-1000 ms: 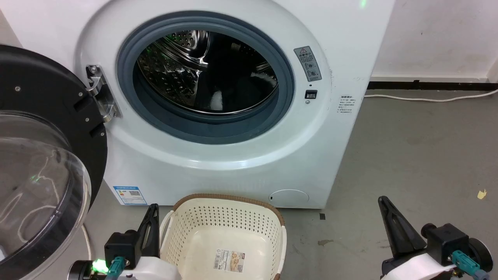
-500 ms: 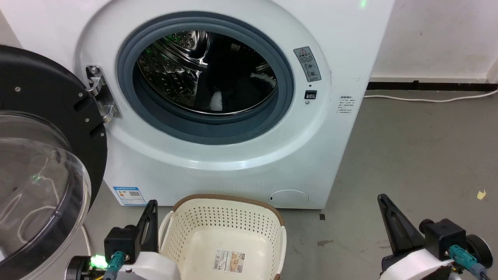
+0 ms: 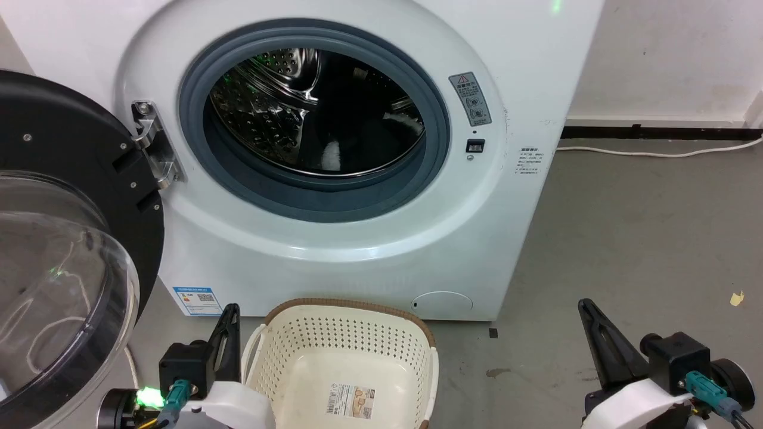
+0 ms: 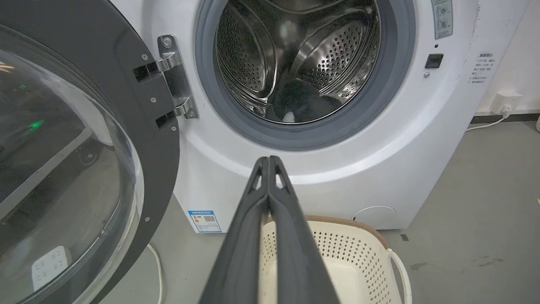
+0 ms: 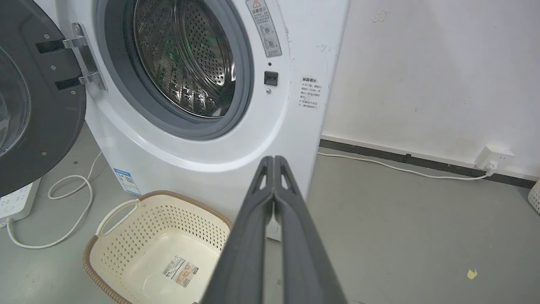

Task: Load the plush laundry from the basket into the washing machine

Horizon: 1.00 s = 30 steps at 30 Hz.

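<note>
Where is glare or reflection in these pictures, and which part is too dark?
Head view: green glints on the drum and the clear door; the plush inside is lost in shadow except white patches. Left wrist view: room reflections across the door. Right wrist view: green glints on the drum.

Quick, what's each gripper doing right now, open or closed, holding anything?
Left gripper: closed, holding nothing.
Right gripper: closed, holding nothing.
</note>
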Available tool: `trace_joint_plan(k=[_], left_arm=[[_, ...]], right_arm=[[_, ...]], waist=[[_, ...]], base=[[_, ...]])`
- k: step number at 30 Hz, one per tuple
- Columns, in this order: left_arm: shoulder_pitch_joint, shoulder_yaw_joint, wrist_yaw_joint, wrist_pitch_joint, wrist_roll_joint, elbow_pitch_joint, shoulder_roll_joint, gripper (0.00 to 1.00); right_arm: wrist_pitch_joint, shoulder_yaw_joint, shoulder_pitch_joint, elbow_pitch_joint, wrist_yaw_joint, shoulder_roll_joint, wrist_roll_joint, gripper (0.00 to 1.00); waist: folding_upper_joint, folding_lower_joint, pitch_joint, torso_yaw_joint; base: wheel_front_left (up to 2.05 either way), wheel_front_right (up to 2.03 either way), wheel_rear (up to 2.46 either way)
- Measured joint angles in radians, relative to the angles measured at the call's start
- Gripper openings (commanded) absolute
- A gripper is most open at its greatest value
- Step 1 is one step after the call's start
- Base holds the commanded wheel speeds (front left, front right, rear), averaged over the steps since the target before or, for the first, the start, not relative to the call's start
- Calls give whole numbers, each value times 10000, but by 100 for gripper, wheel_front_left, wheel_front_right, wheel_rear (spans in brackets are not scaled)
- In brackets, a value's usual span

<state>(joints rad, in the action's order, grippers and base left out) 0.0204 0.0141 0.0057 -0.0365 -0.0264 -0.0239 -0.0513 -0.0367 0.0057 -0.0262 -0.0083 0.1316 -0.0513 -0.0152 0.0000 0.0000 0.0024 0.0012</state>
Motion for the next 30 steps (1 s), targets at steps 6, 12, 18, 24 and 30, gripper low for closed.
trace_joint_plan(k=[6,12,18,24,30], left_arm=[[-5,-25,-2,98,71,56,0,0],[-10,-52,-12,201,148,117,2,0],[-47,-94,-12,360,176,176,4,0],[-49,-102,-12,362,176,188,4,0],[-49,-104,-12,362,176,190,6,0]], right_arm=[[102,-8,12,13,0,0,10,0],[222,-15,128,29,0,0,69,0],[349,-23,144,48,0,0,75,0],[362,-25,145,58,0,0,77,0],[362,-27,145,58,0,0,77,0]], waist=[[0,0,-8,-4],[0,0,-17,-8],[0,0,-25,-12],[0,0,-25,-12],[0,0,-25,-12]], base=[[0,0,0],[0,0,0],[0,0,0],[0,0,0],[0,0,0]])
